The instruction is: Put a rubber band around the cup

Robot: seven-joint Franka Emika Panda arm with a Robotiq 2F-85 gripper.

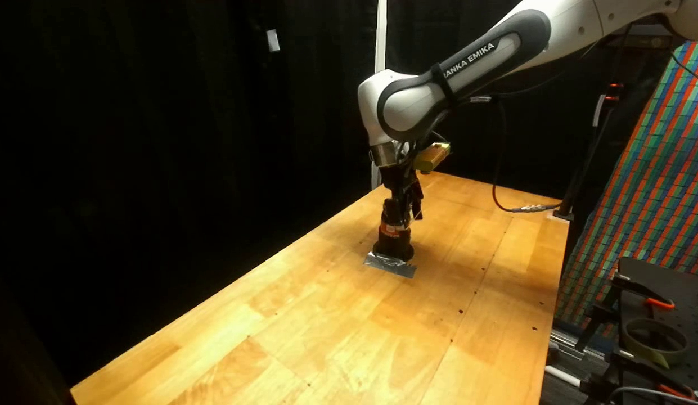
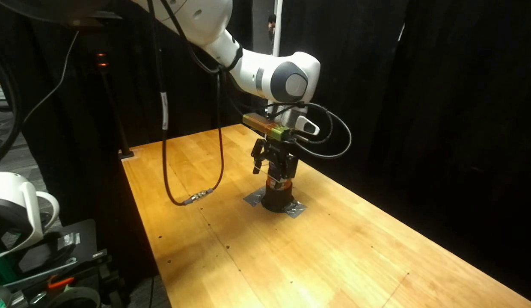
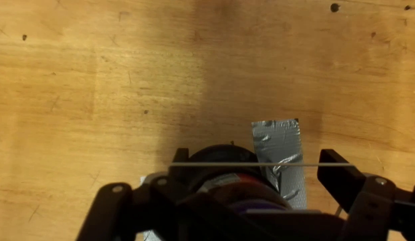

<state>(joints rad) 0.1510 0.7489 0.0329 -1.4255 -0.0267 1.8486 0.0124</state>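
Tbl (image 1: 349,337): cup (image 1: 393,244) undr "EMIKA" arm (image 1: 483,68)

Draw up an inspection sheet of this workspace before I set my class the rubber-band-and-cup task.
Surface: wooden table, small dark holes.
Job's things: cup upright, grey tape at its base; rubber band stretched across the gripper; whether it encircles the cup, unclear.
Clutter: apparent tape roll on a dark stand beside the table.
Gripper: open, close to the cup's top; contact unclear.
Cables: black cable loops down from the arm.
Surroundings: black curtains, multicoloured panel.
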